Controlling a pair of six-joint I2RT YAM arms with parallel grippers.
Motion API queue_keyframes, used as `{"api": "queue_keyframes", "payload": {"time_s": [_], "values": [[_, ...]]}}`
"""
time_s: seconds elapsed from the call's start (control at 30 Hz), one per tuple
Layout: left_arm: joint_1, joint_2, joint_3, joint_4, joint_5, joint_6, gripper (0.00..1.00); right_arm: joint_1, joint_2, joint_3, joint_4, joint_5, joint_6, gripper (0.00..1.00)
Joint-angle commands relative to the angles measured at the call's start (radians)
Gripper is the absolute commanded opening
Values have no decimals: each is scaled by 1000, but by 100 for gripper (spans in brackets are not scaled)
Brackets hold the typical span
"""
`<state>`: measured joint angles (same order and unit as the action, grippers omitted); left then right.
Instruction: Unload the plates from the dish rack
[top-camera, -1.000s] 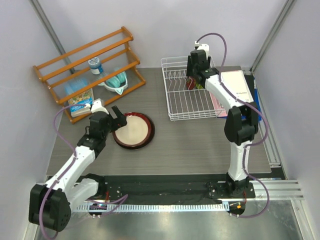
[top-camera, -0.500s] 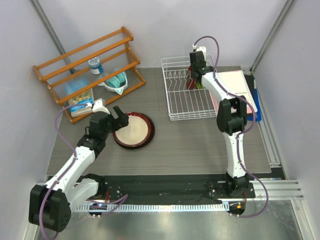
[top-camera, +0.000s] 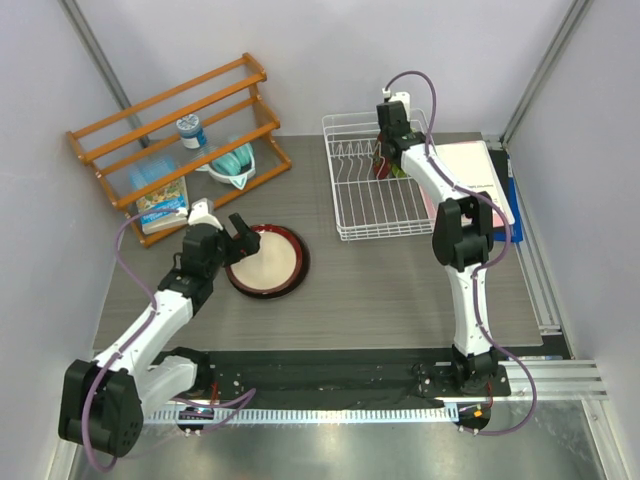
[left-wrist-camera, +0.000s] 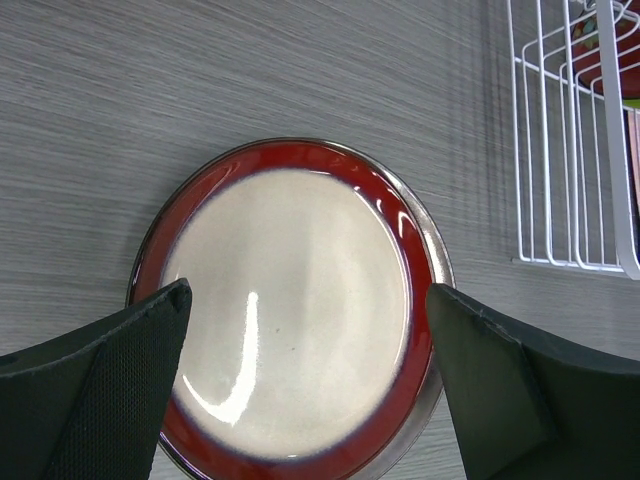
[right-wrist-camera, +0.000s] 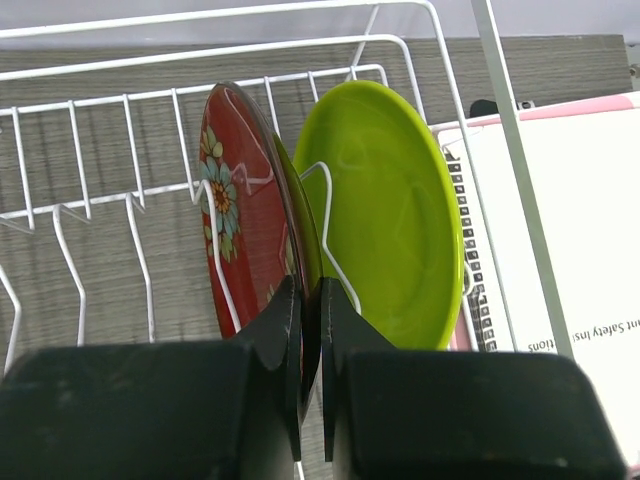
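Observation:
The white wire dish rack (top-camera: 365, 218) (right-wrist-camera: 525, 180) stands at the back right. A dark red patterned plate (right-wrist-camera: 228, 190) and a lime green plate (right-wrist-camera: 400, 215) stand upright in it, side by side. My right gripper (top-camera: 384, 158) (right-wrist-camera: 311, 300) is shut on the near rim of the patterned plate. A red-rimmed plate with a cream centre (top-camera: 266, 261) (left-wrist-camera: 290, 310) lies flat on the table, with a darker rim showing under it. My left gripper (top-camera: 238, 232) (left-wrist-camera: 308, 295) hovers open over this plate, its fingers apart on either side.
An orange wooden slatted shelf (top-camera: 170, 125) stands at the back left with a teal item (top-camera: 233, 162) and a packet (top-camera: 160, 206) at its foot. A white and pink booklet (top-camera: 472, 172) lies right of the rack. Walls close in on both sides.
My right gripper has closed on the patterned plate's rim after the arm moved lower into the rack. The left arm has hardly moved.

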<state>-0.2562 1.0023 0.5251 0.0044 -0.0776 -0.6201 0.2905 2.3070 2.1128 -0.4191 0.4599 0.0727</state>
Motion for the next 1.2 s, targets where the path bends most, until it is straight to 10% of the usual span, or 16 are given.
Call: {"api": "queue_keyframes", "payload": {"time_s": [0.0,0.53,1.17], "values": [[-5,-31,-5,36,15,-4,99,25,-119,-8,55,114,-31,1],[-5,-85,-14,-1,15,-3,99,144,-369,-166,146,425,-174,1],[-28,-30,-37,256,308,-147,100,222,-985,-784,100,-292,294,1]]}}
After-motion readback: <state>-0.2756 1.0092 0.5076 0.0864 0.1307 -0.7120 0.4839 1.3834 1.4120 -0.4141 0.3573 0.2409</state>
